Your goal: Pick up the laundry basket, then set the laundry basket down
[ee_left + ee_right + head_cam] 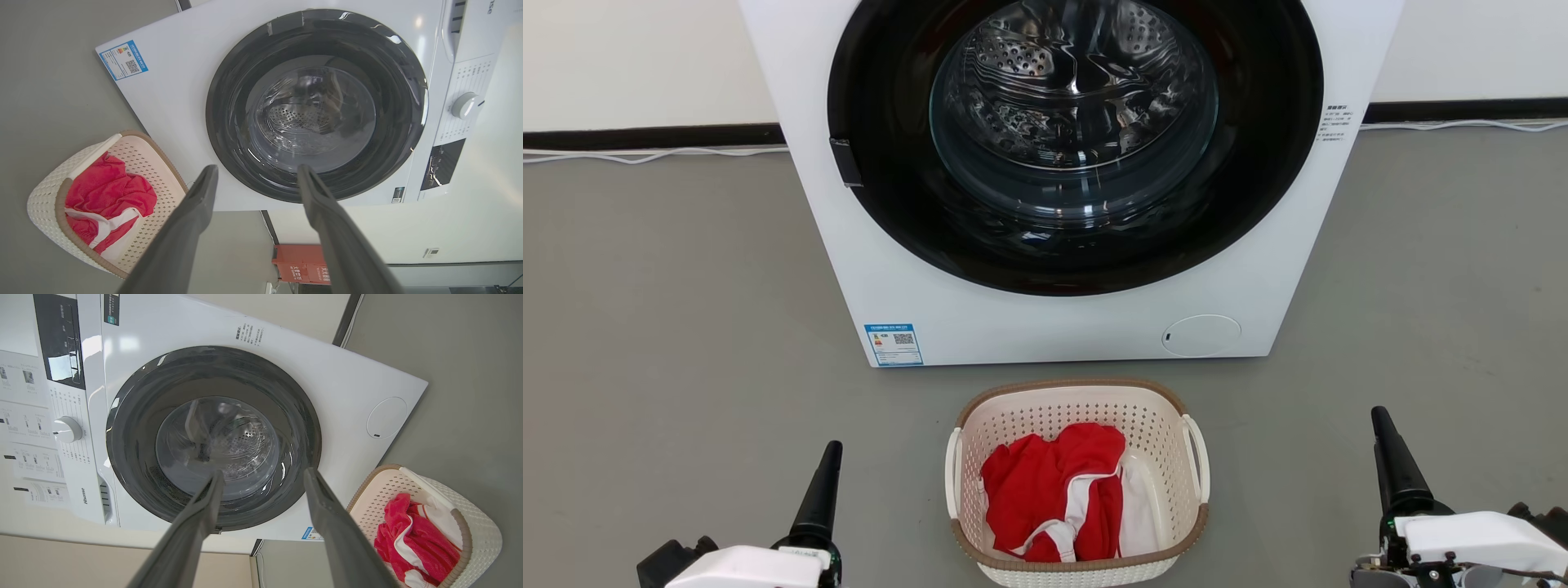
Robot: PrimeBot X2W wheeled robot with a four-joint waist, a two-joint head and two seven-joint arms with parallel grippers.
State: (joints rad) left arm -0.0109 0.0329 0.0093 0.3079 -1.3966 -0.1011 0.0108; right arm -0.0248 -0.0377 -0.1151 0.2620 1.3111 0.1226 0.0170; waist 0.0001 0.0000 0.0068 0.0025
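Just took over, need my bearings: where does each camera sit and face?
Head view: on the head, facing forward and down at the laundry basket before the washing machine; left gripper, right gripper at bottom corners.
Left wrist view: on the left wrist, facing the machine's door along its open fingers.
Right wrist view: likewise, along the right arm's open fingers.
Shared: all three show basket and door.

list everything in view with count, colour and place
washing machine: one, white, black door ring, by the wall
laundry basket: one, cream, brown rim, on floor before the machine
clothing: count unclear, red and white, in the basket
label: one, blue-edged, machine's lower front
cable: count unclear, white, along the wall
box: one, red, by the wall
left gripper: one, dark, open, left of basket
right gripper: one, dark, open, right of basket
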